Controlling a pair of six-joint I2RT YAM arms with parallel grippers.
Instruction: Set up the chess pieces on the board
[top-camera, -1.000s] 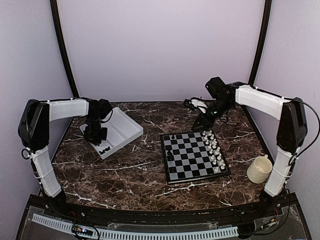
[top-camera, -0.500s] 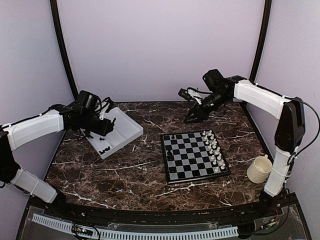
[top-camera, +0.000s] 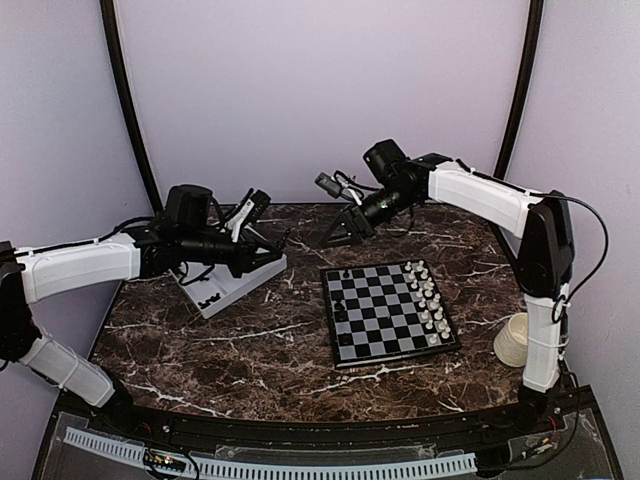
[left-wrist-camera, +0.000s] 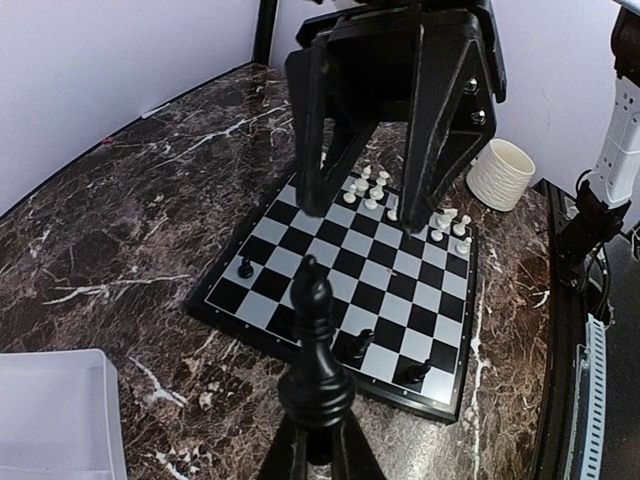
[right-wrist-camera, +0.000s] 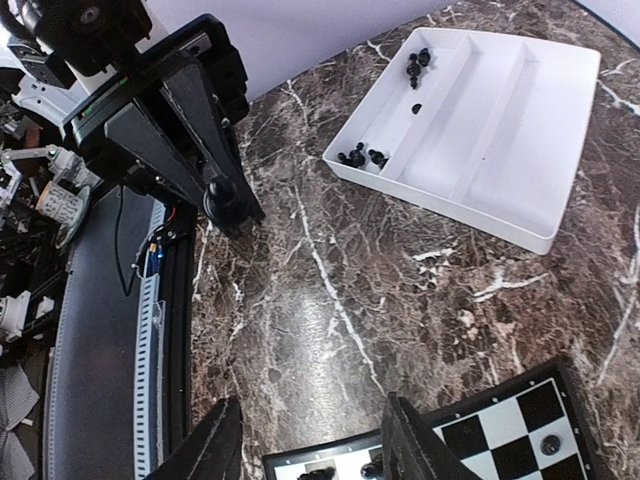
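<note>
**A:** Where is the piece you're about to place?

**B:** Your left fingers (left-wrist-camera: 286, 452) are clenched on the foot of a black piece (left-wrist-camera: 315, 340). Its head juts up past the tips, so its long axis runs across the fingers. From above, that looks nearer upright than level.

**A:** And which way is the board from there?

**B:** The board (top-camera: 385, 322) lies ahead of those fingers and lower down, on the desk (top-camera: 250, 340) to your right of the tray (top-camera: 245, 268). A few black chessmen (top-camera: 340, 311) stand along its left edge, the side nearest your left arm. The white chessmen (top-camera: 428, 300) line the right edge.

**A:** Is the right arm any use here?

**B:** Your right fingers (right-wrist-camera: 408, 442) are released and empty. They hang above the desk just off the board's far-left corner, close to your path. I'd go in with the left, holding the wrist steady so the piece lands standing, and keep clear of the right.
</note>
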